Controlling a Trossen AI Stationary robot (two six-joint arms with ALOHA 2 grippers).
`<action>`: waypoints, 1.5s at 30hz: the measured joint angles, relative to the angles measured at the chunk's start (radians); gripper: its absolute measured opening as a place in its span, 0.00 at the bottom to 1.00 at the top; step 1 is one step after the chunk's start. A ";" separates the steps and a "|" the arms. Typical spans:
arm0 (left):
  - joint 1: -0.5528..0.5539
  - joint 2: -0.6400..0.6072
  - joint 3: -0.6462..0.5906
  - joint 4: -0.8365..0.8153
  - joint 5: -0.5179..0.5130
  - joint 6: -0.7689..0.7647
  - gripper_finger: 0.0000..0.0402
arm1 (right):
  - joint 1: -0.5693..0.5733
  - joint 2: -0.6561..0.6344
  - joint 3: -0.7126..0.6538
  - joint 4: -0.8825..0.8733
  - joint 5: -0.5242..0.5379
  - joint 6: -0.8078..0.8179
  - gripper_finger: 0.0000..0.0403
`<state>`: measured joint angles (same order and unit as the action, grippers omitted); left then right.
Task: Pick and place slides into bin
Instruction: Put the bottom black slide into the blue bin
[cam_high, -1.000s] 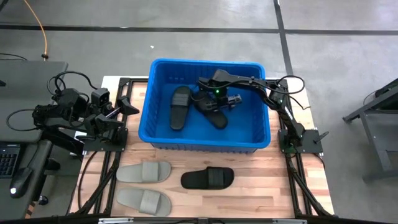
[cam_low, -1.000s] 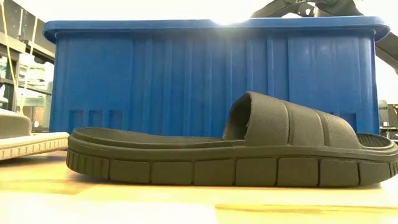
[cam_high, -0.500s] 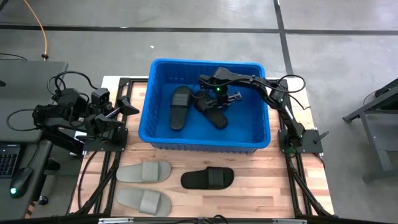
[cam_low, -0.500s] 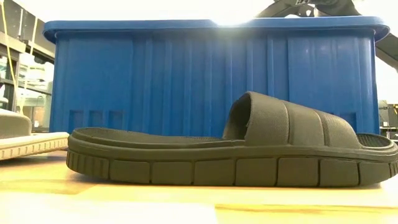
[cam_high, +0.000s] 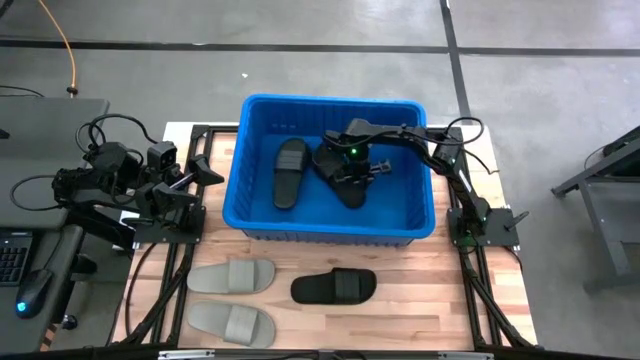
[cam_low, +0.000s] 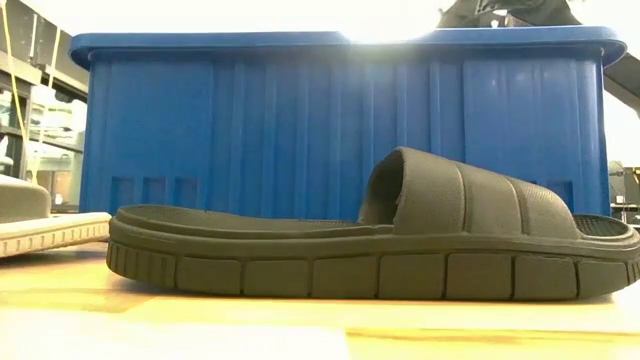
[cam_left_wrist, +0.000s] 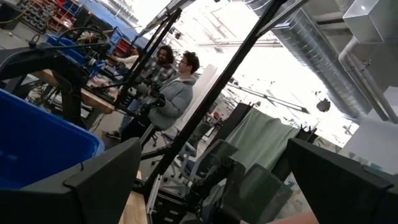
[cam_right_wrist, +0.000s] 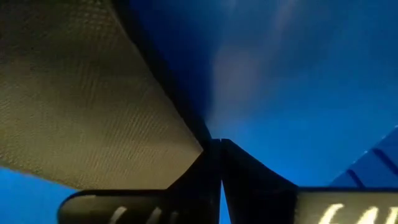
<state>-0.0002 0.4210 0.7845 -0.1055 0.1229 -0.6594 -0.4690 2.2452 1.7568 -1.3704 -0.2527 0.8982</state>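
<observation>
Fingers of my right gripper (cam_high: 352, 172) have dropped lower into the bin (cam_high: 412, 212) near the table's far edge; their spread I can't tell. Two black slides (cam_high: 290, 172) lie inside.

1. We see the bin (cam_high: 415, 170), a large bright blue rectangular tub with ribbed walls and a rolled rim, in the upper centre of the high view.
2. Inside it, left of centre, we find one black slide (cam_high: 289, 172) lying lengthwise.
3. Right of it in the bin we make out one more black slide (cam_high: 345, 185), partly hidden.
4. Below the bin, at lower centre, we see a lone black slide (cam_high: 334, 287) lying sideways.
5. At lower left we see two light grey slides (cam_high: 231, 276), one below the other (cam_high: 231, 322).
</observation>
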 joint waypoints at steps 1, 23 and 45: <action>0.000 0.000 0.000 0.000 0.000 0.000 0.98 | 0.001 0.000 -0.006 0.009 0.000 0.000 0.00; 0.000 0.000 0.000 0.000 0.000 0.002 0.98 | 0.014 -0.014 0.024 0.128 0.132 0.020 0.00; 0.000 0.000 0.000 -0.001 0.000 0.000 0.98 | -0.003 -0.014 0.028 0.362 -0.053 0.127 0.00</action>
<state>-0.0002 0.4210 0.7845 -0.1066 0.1226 -0.6589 -0.4721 2.2311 1.7851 -1.0085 -0.3055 1.0249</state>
